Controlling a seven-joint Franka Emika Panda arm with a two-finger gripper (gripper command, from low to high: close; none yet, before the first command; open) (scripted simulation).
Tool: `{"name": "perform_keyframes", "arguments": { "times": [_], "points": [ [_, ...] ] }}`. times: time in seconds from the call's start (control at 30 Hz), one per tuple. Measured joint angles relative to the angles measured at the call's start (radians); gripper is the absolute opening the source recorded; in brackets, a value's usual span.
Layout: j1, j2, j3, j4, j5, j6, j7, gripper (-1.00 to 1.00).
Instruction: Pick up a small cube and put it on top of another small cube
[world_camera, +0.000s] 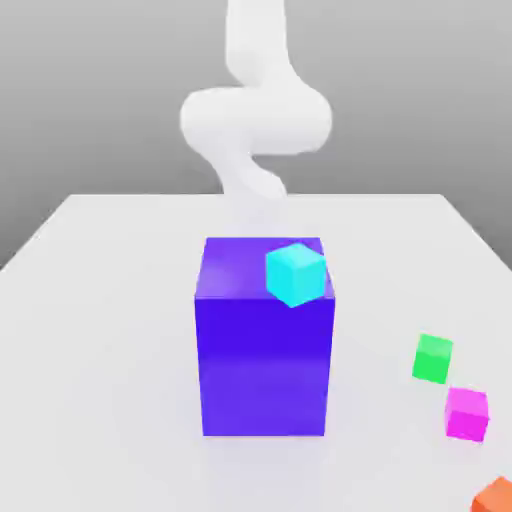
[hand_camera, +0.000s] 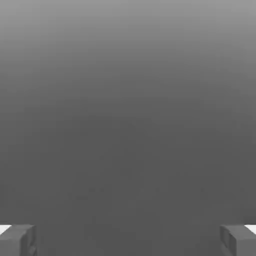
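In the exterior view I see the magenta cube (world_camera: 466, 414) on the white table (world_camera: 120, 330), toward the exterior view's right, near the green cube (world_camera: 432, 359) and apart from it. A cyan cube (world_camera: 297, 275) shows against the top of the big blue-violet block (world_camera: 264, 365), and an orange cube (world_camera: 495, 497) is cut by the lower edge. The arm (world_camera: 256, 120) is well behind the block, so I judge I am at the very start, with the approach to the magenta cube still to do.

In the hand view my gripper (hand_camera: 128, 241) stands wide open with nothing between its fingers. My next move calls for swinging over the magenta cube, pointing the hand down and lowering around it. I can read no brand, label or writing on anything.
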Motion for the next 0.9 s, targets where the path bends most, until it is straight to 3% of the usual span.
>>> {"name": "perform_keyframes", "arguments": {
  "times": [0.53,0.9],
  "points": [
    [0.286,0.586,0.104,-0.13,0.045,0.257,-0.402,0.0],
    [0.444,0.988,0.144,-0.192,-0.13,0.452,-0.49,0.0]
  ]
}}
